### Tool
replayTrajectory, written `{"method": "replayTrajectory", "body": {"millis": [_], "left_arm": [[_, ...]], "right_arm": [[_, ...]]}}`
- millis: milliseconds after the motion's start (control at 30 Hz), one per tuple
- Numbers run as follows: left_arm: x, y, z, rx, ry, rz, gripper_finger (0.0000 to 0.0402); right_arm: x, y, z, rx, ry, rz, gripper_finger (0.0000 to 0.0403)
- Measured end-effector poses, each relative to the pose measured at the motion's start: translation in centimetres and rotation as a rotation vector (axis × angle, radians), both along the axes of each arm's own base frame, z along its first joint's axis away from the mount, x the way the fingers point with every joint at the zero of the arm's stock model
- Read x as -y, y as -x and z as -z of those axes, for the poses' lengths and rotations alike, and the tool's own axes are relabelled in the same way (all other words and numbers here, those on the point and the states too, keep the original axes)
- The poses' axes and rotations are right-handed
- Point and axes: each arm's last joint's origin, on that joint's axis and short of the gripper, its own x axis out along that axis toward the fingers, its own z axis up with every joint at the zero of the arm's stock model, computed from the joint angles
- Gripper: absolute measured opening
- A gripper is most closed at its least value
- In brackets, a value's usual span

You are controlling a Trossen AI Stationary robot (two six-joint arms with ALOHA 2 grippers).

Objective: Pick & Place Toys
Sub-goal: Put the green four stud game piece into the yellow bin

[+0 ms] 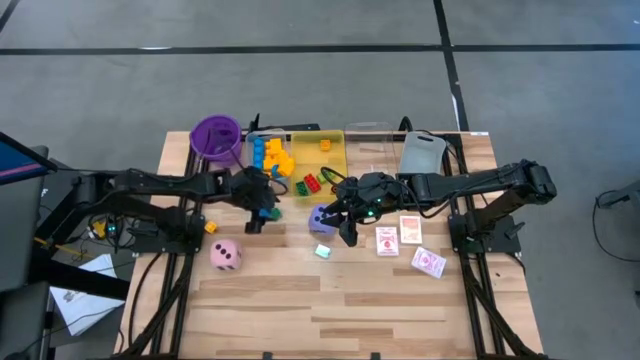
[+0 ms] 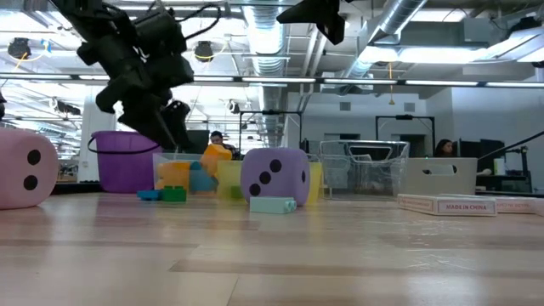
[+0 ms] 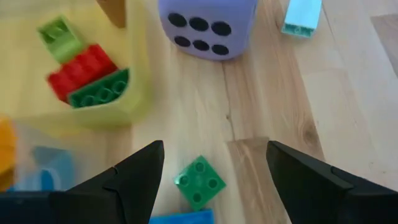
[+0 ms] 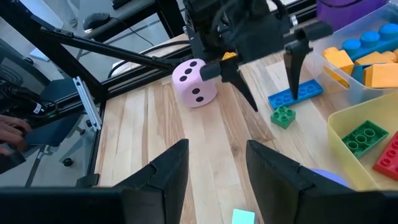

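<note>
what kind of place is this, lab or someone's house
Most likely a robotics lab or workshop: exposed ceiling ducts, a wooden table on a bare concrete floor, and people at desks behind.

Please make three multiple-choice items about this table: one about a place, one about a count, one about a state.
1. Where does the small green block lie?
A. On the bare table between the left end effector's fingers
B. Inside the purple cup
C. On top of the pink die

2. How many large dice stand on the table?
A. One
B. Two
C. Four

3. How are the left end effector's fingers?
A. Shut on a card
B. Shut on the purple die
C. Open, holding nothing

Answers:
1 A: the small green block sits on wood between the fingers of the left end effector.
2 B: the pink die and the purple die.
3 C: the fingers stand apart, touching nothing.
</note>
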Motion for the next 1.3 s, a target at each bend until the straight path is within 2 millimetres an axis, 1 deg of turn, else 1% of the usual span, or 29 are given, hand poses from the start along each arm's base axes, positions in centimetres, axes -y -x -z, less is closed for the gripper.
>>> {"method": "replayTrajectory", "body": {"millis": [267,400,500,633,867,1300], "left_arm": [[-0.3,-1.0,2.1,-0.075,0.023,0.006,0.0278],[-0.3,-1.2,3.2,-0.133,-0.009,0.064,0.0278],[-0.4,-1.4,3.7,-0.148,-0.038,0.067,0.0278],[-0.6,-1.6,4.1,-0.16,-0.071,0.045,0.0278],[-0.6,-1.5,4.8,-0.215,-0.06,0.049,0.0278],[-0.6,-1.3,5.1,-0.246,-0.05,0.051,0.0278]], "right_arm": [[0.0,0.0,0.0,-0.005,0.0,0.0,0.0154],[-0.1,0.0,0.0,-0.006,0.0,-0.001,0.0154],[-0.1,0.0,0.1,-0.007,0.0,-0.001,0.0154],[-0.1,0.0,0.1,-0.009,-0.007,0.003,0.0154],[-0.1,0.0,0.1,-0.008,-0.007,0.003,0.0154],[-0.1,0.0,0.1,-0.008,-0.007,0.003,0.0154]]}}
